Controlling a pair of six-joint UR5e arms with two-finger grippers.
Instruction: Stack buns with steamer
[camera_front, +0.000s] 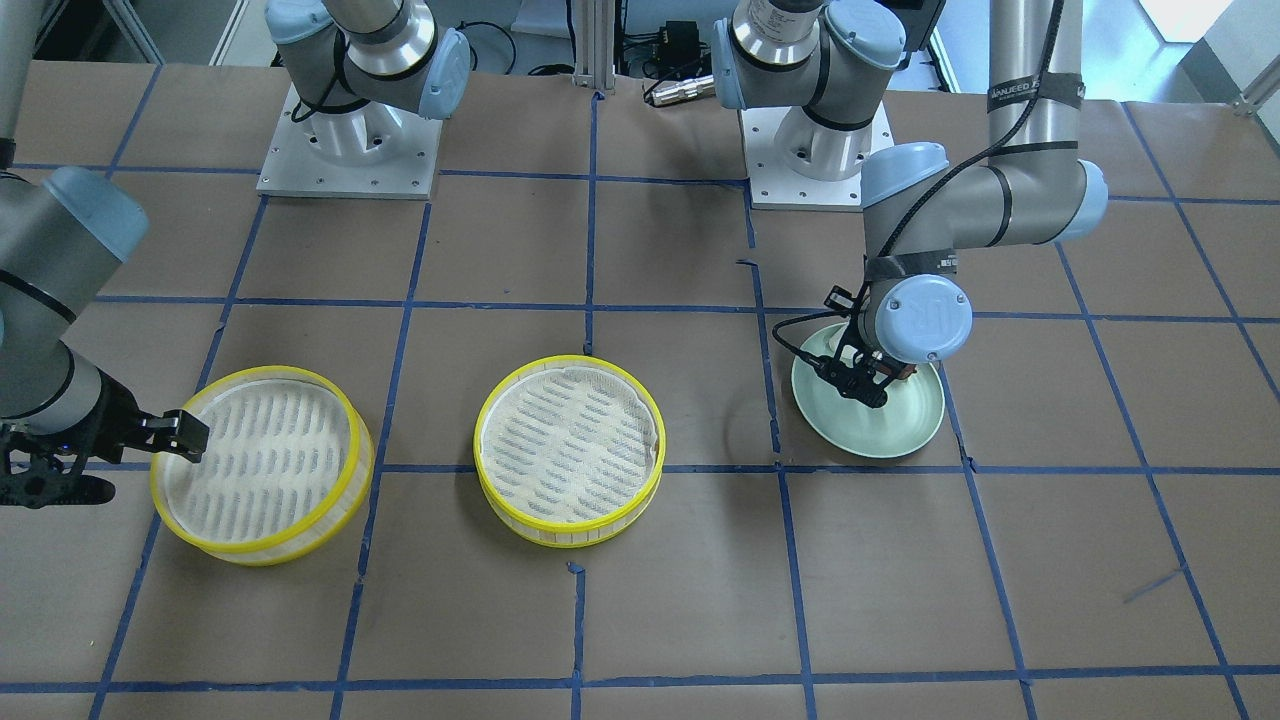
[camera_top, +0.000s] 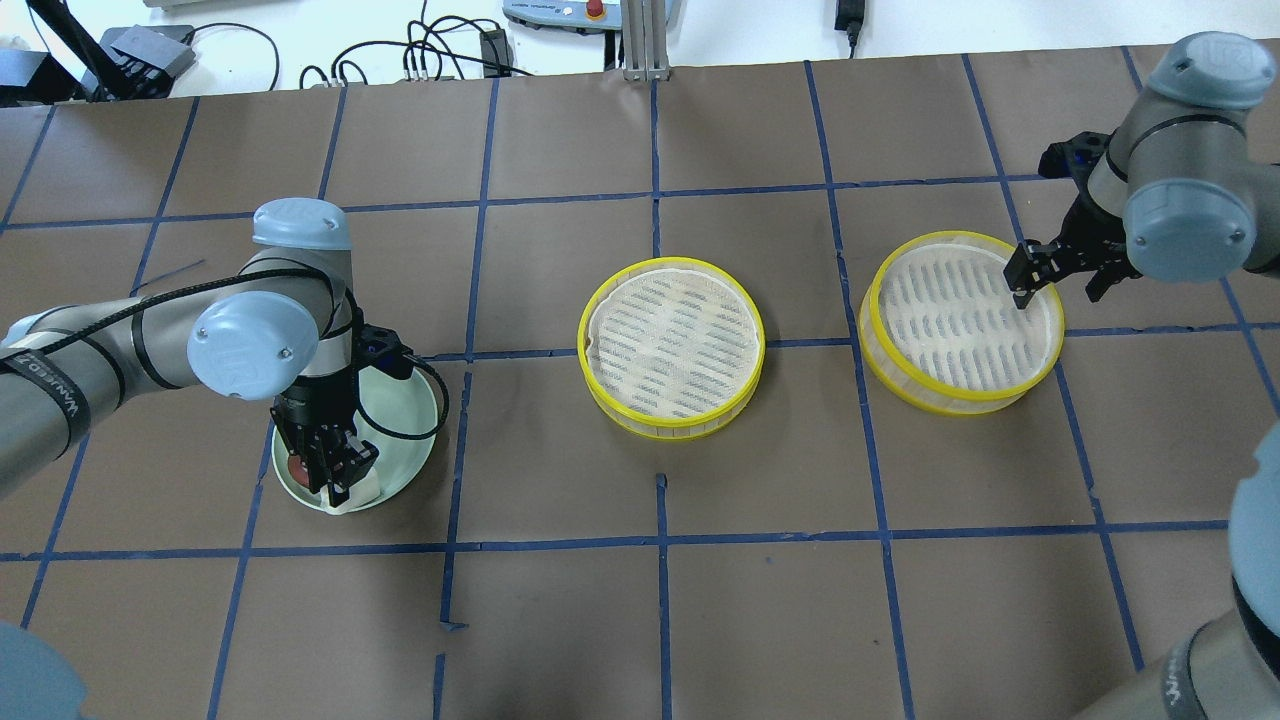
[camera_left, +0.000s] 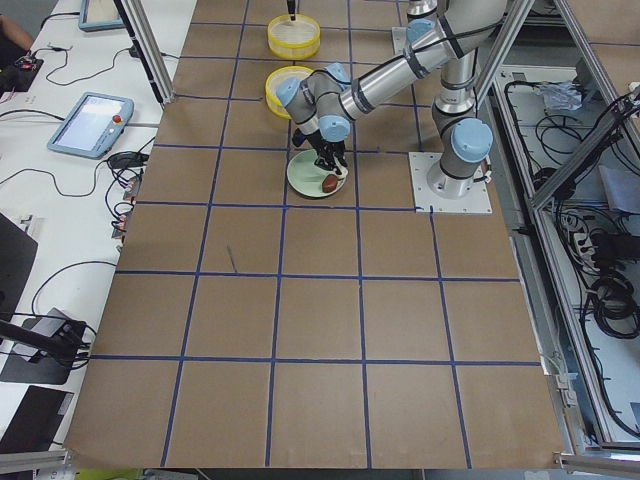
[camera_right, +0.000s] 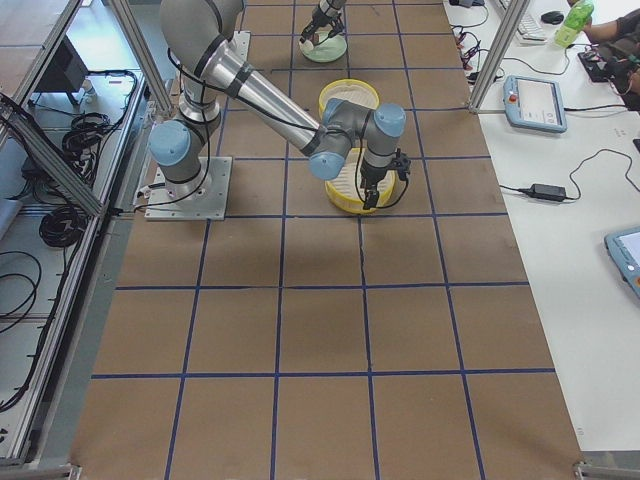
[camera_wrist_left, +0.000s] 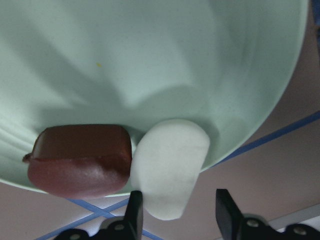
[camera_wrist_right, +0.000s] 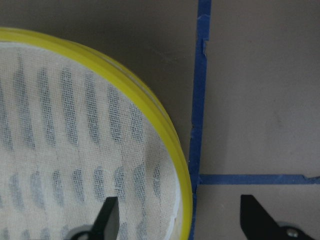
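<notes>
The white bun (camera_wrist_left: 170, 170) and the dark reddish-brown bun (camera_wrist_left: 80, 157) lie side by side, touching, at the edge of the pale green plate (camera_wrist_left: 150, 60). My left gripper (camera_wrist_left: 179, 212) is open, low over the plate (camera_top: 405, 420), with its fingers on either side of the white bun's near end. Two yellow-rimmed steamer trays with white mesh liners hold nothing: one in the middle (camera_top: 672, 345), one on the right (camera_top: 962, 318). My right gripper (camera_wrist_right: 181, 220) is open and straddles the right tray's yellow rim (camera_wrist_right: 165, 135).
The brown table is marked with blue tape lines. The two arm bases (camera_front: 350, 140) stand at the robot's side of the table. Cables and devices lie beyond the far edge (camera_top: 420, 60).
</notes>
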